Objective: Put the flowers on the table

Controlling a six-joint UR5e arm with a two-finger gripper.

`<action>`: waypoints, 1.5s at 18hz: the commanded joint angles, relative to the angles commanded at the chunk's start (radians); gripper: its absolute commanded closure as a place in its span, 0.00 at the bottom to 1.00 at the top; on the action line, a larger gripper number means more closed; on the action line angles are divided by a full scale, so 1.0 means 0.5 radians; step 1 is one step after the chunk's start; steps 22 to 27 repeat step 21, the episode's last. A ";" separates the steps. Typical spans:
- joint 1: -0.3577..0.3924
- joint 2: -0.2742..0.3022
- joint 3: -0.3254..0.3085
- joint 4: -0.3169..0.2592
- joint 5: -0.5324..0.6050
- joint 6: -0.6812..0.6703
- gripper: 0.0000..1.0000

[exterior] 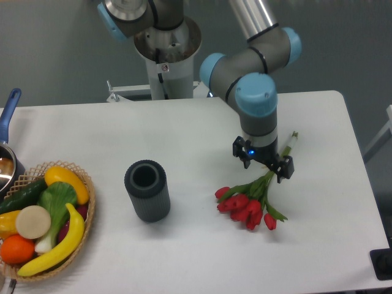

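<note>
White table [184, 135]: I see the flowers [250, 205] lying flat, right of the vase [147, 190]. Gripper [264, 164] sits over the stems; it does not grip them.

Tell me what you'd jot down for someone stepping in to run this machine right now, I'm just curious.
Pincer: low over the stems of the flowers; it is open, not shut on them.
Flowers: lying on their side on the table, red heads toward the front edge, right of the dark vase.
Done: flowers appear to be down on the tabletop.
Left: lift the arm away.
Fruit basket sits at the left edge.
</note>
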 joint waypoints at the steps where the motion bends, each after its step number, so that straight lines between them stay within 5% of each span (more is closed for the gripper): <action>1: 0.037 0.031 0.022 -0.015 -0.052 0.009 0.00; 4: 0.101 0.129 0.031 -0.061 -0.138 0.138 0.00; 9: 0.282 0.310 0.092 -0.441 -0.175 0.671 0.00; 17: 0.623 0.510 0.046 -0.767 -0.387 1.248 0.00; 27: 0.672 0.534 0.025 -0.810 -0.430 1.332 0.00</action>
